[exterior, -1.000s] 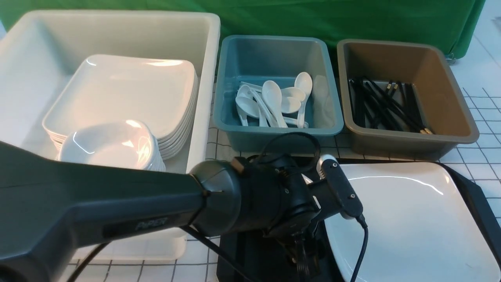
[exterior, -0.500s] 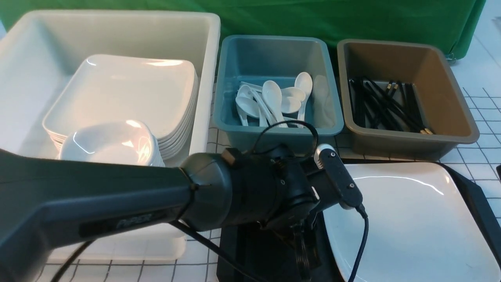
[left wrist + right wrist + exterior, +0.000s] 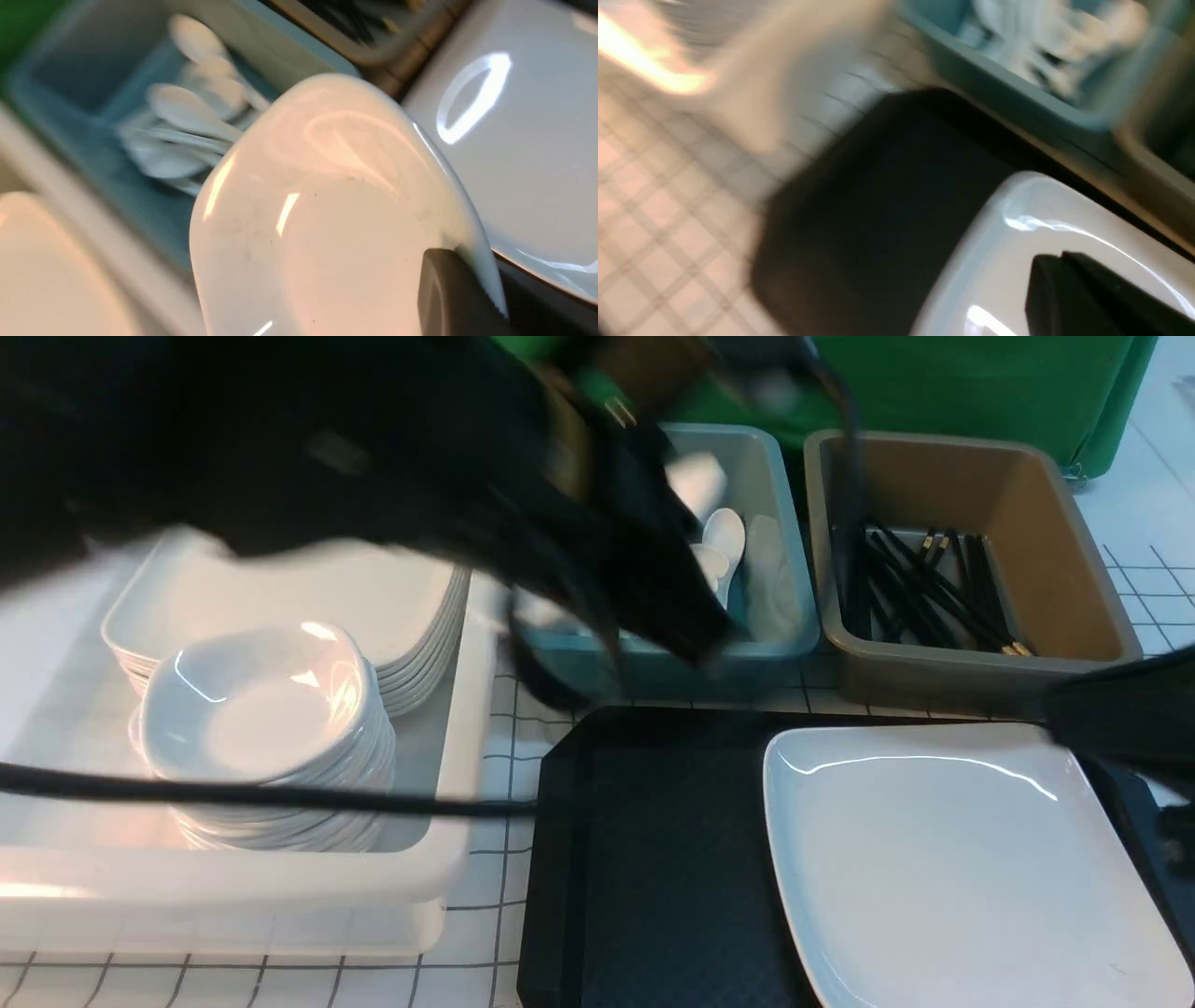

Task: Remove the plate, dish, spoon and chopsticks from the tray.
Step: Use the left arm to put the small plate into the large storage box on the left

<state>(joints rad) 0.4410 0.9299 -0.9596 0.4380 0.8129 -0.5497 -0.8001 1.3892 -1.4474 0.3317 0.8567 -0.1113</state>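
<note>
white dish point(image 3: 327, 210) by its rim in the left claw point(image 3: 467, 280)

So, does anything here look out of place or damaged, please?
Nothing looks spilled or broken. The dish is pinched at its rim by the left end effector; the plate lies flat on the tray.

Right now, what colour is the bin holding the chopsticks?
The bin is brown; front view shows it best.
</note>
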